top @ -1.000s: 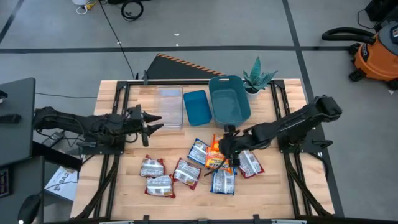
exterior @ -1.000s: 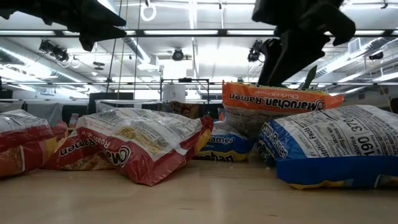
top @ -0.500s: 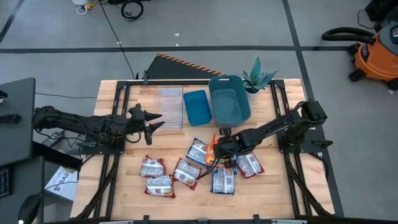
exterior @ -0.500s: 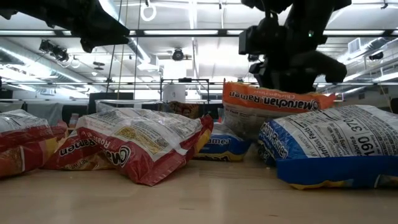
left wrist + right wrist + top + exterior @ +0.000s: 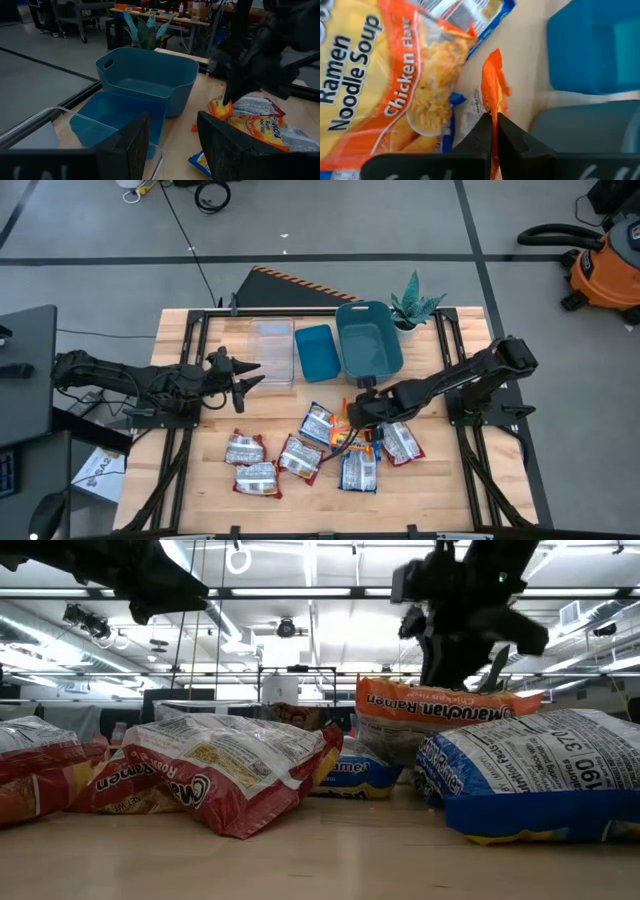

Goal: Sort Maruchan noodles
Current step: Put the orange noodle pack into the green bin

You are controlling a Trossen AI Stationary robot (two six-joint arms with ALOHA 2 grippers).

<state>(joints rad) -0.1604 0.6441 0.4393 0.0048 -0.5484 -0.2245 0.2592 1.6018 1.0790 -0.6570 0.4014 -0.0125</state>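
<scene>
Several Maruchan noodles packets lie in a loose cluster near the table's front middle: red-trimmed ones [image 5: 257, 478] at the left, blue-trimmed ones [image 5: 358, 470] at the right. An orange-trimmed packet [image 5: 347, 436] lies on top of its neighbours. My right gripper [image 5: 352, 413] is shut on another orange packet behind it. My left gripper [image 5: 243, 377] hovers open at the table's left, beside a clear container [image 5: 272, 350], with nothing between its fingers [image 5: 125, 145]. My right gripper pinches the rear orange packet's crimped end seam [image 5: 492, 100] between its two shut fingers, at the packet's far end. The fingers slant down from the table's right. The packet's orange-banded end [image 5: 440, 700] is tilted up, and the rest lies on the blue-trimmed packets [image 5: 540, 775].
At the back middle stand a small blue bin [image 5: 316, 352] and a larger teal bin [image 5: 368, 340], with a potted plant [image 5: 415, 305] at the teal bin's right. Bare wood lies along the front edge and at both sides of the cluster.
My right gripper has come down onto the rear orange packet and has shut on its far end seam. The packet's held end has tipped up slightly. The other packets have stayed in place.
</scene>
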